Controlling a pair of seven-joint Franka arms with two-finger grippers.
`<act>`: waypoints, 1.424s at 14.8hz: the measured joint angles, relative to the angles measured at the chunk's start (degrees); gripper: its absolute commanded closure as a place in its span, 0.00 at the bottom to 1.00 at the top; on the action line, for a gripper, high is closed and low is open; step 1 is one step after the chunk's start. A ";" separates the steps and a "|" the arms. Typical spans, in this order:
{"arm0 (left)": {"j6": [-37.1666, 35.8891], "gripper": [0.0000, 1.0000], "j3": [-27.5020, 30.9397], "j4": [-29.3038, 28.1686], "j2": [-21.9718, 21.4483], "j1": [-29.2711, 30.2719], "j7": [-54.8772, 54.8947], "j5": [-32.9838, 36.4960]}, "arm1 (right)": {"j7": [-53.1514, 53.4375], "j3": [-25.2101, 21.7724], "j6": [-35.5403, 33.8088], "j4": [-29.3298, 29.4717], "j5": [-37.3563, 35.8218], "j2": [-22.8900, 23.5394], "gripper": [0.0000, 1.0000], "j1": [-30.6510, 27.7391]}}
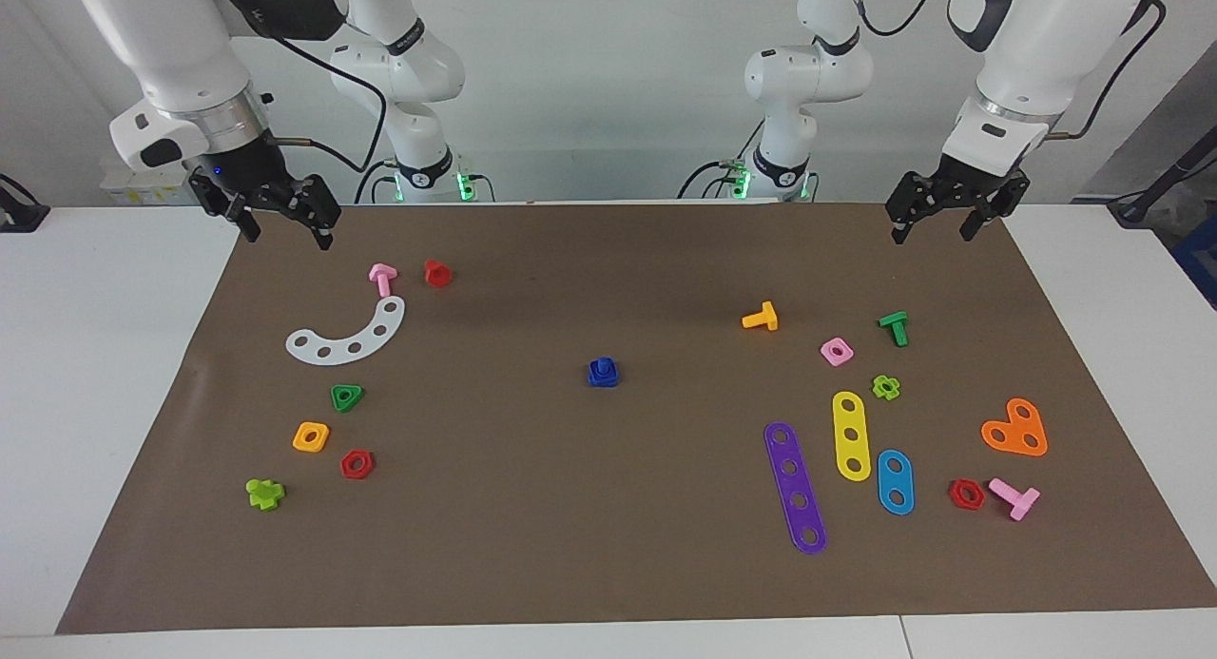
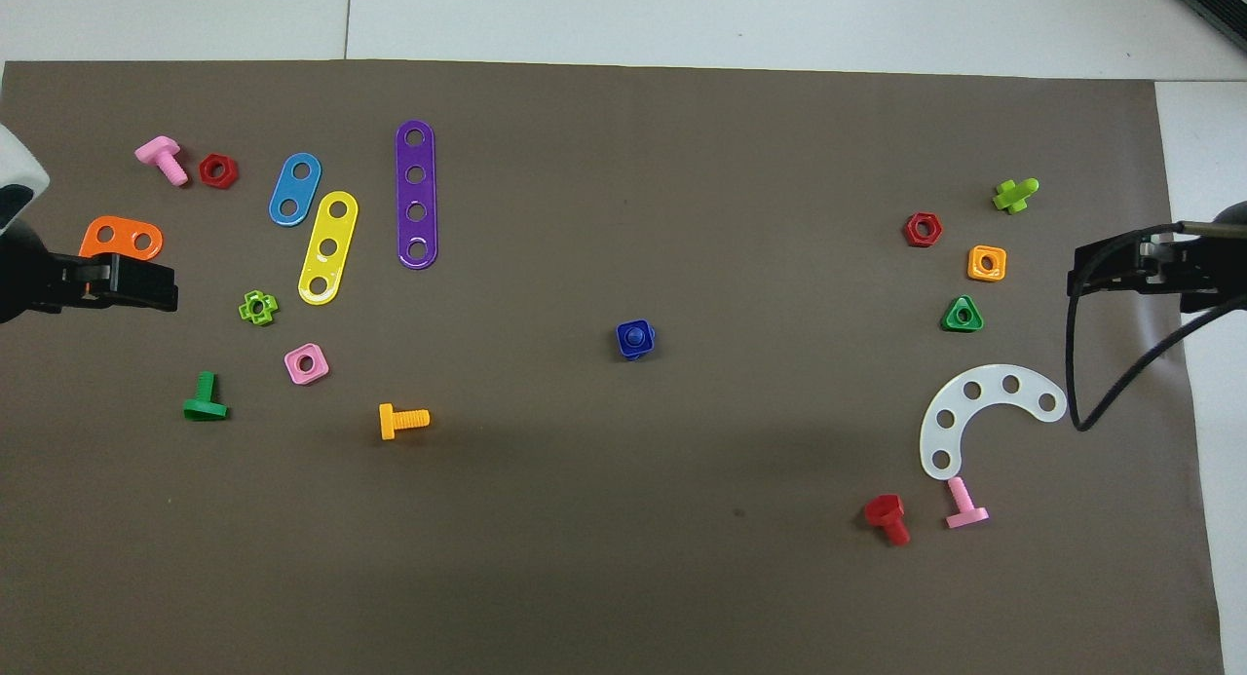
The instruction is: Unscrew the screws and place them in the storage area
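Note:
The screw [image 1: 603,372] [image 2: 635,339] is a small royal-blue piece with a squarish base and a short stub pointing up. It stands alone in the middle of the brown mat [image 1: 570,507] [image 2: 623,558], whose bare stretches serve as the storage area. My right gripper [image 1: 285,226] hangs open and empty over the mat's edge at the right arm's end. My left gripper [image 1: 936,229] hangs open and empty over the mat's corner at the left arm's end. Both are well away from the screw.
At the right arm's end lie a white curved plate [image 1: 350,336], a red bolt [image 1: 437,273] and several nuts. At the left arm's end lie purple [image 1: 795,488], yellow and blue strips, an orange plate [image 1: 1015,429], orange [image 1: 761,317] and green bolts, and nuts.

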 measured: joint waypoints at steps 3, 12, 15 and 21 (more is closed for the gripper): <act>-0.02 0.00 0.31 0.00 0.00 0.03 2.16 0.01 | 0.00 0.00 0.00 0.00 0.00 -0.01 0.00 0.00; 4.72 0.00 -0.97 -2.73 1.81 -10.92 -9.32 -1.12 | 0.00 0.00 0.00 -0.01 0.00 -0.01 0.00 0.00; 11.50 0.01 -1.10 -2.93 7.06 -17.75 -19.99 -2.00 | 0.00 0.00 0.00 -0.01 0.00 -0.01 0.00 0.00; 24.48 0.09 -1.10 -0.71 18.65 -27.40 -39.69 -3.53 | 0.00 0.00 0.00 -0.01 0.00 -0.02 0.00 -0.01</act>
